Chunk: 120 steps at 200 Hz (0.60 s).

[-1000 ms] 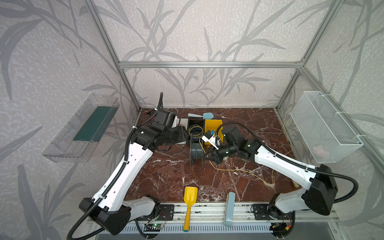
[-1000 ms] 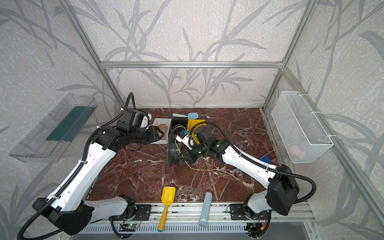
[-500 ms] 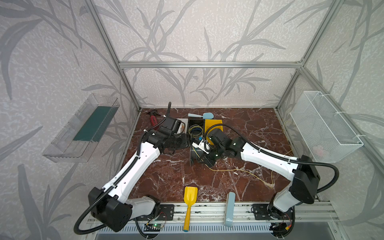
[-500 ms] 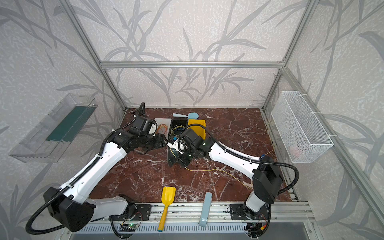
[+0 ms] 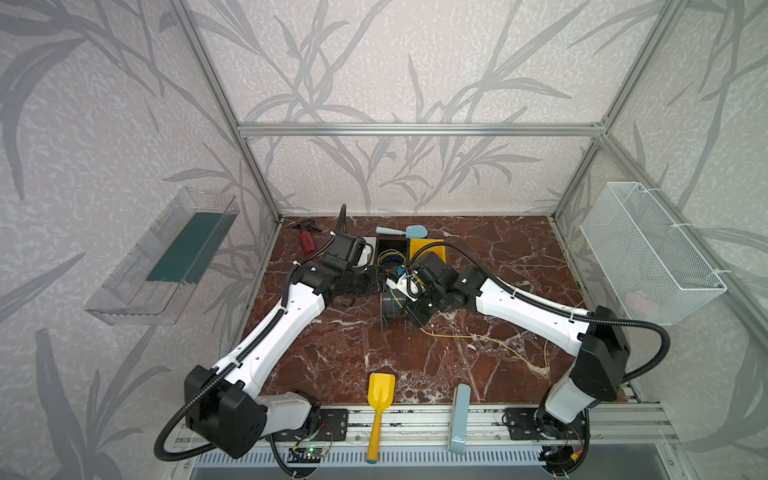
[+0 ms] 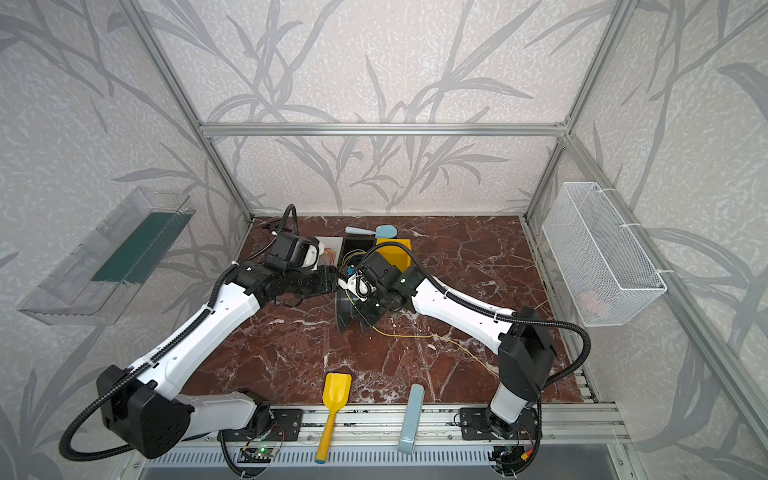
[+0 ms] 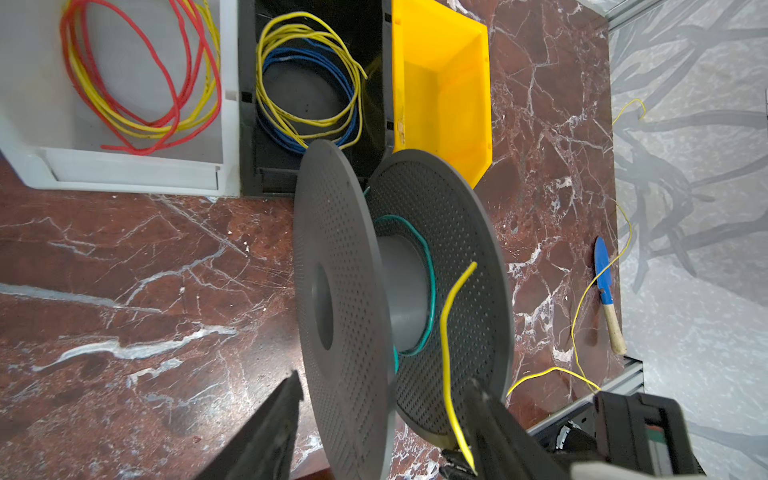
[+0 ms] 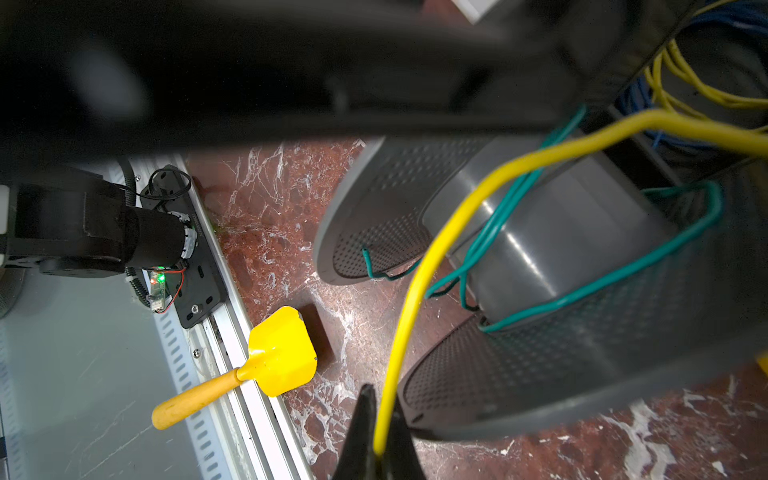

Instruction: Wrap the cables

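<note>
Wire and right gripper: the right gripper (image 8: 376,453) is closed tight on the long, very thin pale-yellow wire (image 8: 415,291). It pinches the wire at its fingertips, just beside the rim of the dark grey perforated plastic spool (image 8: 540,374).
Wire and left gripper: the left gripper (image 7: 384,376) has its jaws well parted, with one finger on each side of the spool (image 7: 399,291). It has hold of nothing that can be seen, and I cannot tell whether the pads touch the flanges.
Wire's place: the short free end (image 7: 446,332) rises between the spool's two flanges, across the hub. In both top views the rest (image 5: 478,336) trails away from the spool over the table.
Surface: a red-brown marble tabletop with white veins (image 5: 332,353). The spool (image 5: 390,305) stands on edge on it.
Beside the spool: a white plastic bin (image 7: 124,166), a black bin (image 7: 249,124) and a yellow bin (image 7: 440,83) sit just behind it.
Room: an aluminium frame with grey leaf-pattern walls encloses the table. A white wire-mesh basket (image 5: 648,257) hangs on a wall well apart from the spool.
Wire's look: smooth, slack and loosely curved. It is paler than the green wire (image 7: 430,282) looped on the spool's hub.
</note>
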Tool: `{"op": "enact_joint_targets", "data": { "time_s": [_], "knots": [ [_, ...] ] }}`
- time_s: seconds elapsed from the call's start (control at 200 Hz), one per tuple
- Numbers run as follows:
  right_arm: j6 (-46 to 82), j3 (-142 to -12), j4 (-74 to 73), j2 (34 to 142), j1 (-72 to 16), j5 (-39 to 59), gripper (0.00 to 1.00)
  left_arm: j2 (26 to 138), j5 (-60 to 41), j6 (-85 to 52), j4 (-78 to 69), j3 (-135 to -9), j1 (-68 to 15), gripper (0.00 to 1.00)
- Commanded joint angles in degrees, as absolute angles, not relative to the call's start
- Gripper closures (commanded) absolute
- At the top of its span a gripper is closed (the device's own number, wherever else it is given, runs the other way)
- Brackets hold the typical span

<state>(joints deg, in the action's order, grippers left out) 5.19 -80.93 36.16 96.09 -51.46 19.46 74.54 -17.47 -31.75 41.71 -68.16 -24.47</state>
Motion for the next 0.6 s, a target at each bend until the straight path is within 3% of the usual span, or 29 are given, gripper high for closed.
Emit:
{"op": "enact_joint_targets", "data": {
  "time_s": [0.0, 0.375, 0.595],
  "knots": [
    [5.61, -82.94, 37.83, 97.47, -52.25, 19.06, 1.0, 75.7, -19.36, -31.27, 39.66, -66.57, -24.39, 0.36],
    [5.85, -85.25, 39.93, 100.45, -52.82, 18.21, 1.0, 80.2, -18.35, -31.74, 37.64, -66.71, -24.42, 0.44],
    [7.77, -84.78, 38.13, 100.03, -52.8, 18.51, 1.0, 78.75, -22.41, -33.46, 32.08, -64.18, -24.24, 0.42]
  ]
}}
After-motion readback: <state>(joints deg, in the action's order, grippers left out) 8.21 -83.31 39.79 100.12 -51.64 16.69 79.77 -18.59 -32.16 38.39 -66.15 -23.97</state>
